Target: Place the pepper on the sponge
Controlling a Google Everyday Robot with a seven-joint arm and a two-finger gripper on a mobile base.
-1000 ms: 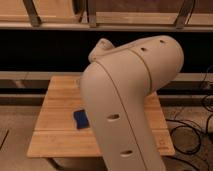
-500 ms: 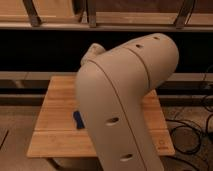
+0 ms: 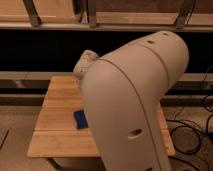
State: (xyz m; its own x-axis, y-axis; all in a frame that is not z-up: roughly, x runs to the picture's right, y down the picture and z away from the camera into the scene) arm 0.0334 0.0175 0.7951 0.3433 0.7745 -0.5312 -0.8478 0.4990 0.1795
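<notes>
Since the earlier frames the rounded pale link (image 3: pixel 86 62) at the upper left of the arm housing (image 3: pixel 135 100) has sunk lower and further left, and the housing covers about as much of the sponge as before. The gripper is out of view, hidden somewhere behind this housing, so whether it is apart, together or clamped on anything cannot be told.

The pepper shows nowhere, and its place cannot be told either. The sponge (image 3: pixel 79 119), a small dark blue block, lies flat on the wooden table (image 3: pixel 57 125), left of the middle. Its right part is hidden by the housing. The part that shows is bare; whether anything rests on the hidden part is not settled.

As a judgement, a pepper should be light, smooth-skinned and fairly firm, best held across its body rather than by the stem. The sponge looks soft and small, so it would yield under a load, and a rounded pepper set off-centre could roll from it onto the table.

Around these, a shelf rail (image 3: pixel 115 25) runs across the back above a dark recess, and cables (image 3: pixel 192 135) trail on the floor at the right. The chief obstruction is the housing itself, which screens the table's middle and right.
</notes>
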